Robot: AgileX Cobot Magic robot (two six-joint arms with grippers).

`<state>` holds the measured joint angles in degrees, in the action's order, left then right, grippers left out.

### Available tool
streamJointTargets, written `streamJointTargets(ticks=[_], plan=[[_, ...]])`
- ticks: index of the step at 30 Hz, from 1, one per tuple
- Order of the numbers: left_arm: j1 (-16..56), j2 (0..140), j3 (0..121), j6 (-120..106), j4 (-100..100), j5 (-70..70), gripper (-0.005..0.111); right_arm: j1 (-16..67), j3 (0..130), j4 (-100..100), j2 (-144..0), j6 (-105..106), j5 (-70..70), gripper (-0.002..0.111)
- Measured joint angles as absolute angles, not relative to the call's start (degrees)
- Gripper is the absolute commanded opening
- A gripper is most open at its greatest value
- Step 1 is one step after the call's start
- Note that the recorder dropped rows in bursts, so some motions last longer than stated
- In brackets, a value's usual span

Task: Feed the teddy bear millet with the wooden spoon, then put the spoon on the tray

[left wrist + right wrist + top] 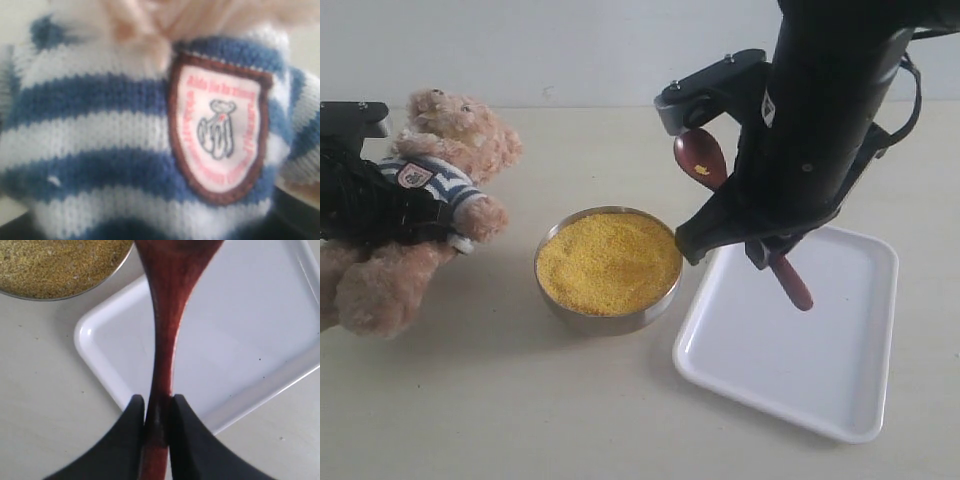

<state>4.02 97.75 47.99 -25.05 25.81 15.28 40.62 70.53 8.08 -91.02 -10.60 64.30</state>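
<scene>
SURFACE: beige matte table (470, 420), plain, unpatterned | WALL: pale grey-white wall (570, 50), bare, meets the table's far edge | LIGHT: even and diffuse; shadows on the tabletop soft

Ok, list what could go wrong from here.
1. The wooden spoon is held steeply and shows only a few grains, which may drop before they reach the teddy bear.
2. The right gripper pinches only the slim handle, so the spoon could twist or slip.
3. The millet fills the steel bowl to the brim, so a scoop may push grains over the rim towards the tray.
</scene>
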Motion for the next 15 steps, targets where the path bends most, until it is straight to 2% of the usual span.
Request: streamJointTargets(ticks=[15], plan=[[4.0, 101.6, 47.9, -33.6, 36.9, 17.1, 0.004, 40.6, 69.5, 7.9, -91.0, -11.1, 61.1, 0.000]])
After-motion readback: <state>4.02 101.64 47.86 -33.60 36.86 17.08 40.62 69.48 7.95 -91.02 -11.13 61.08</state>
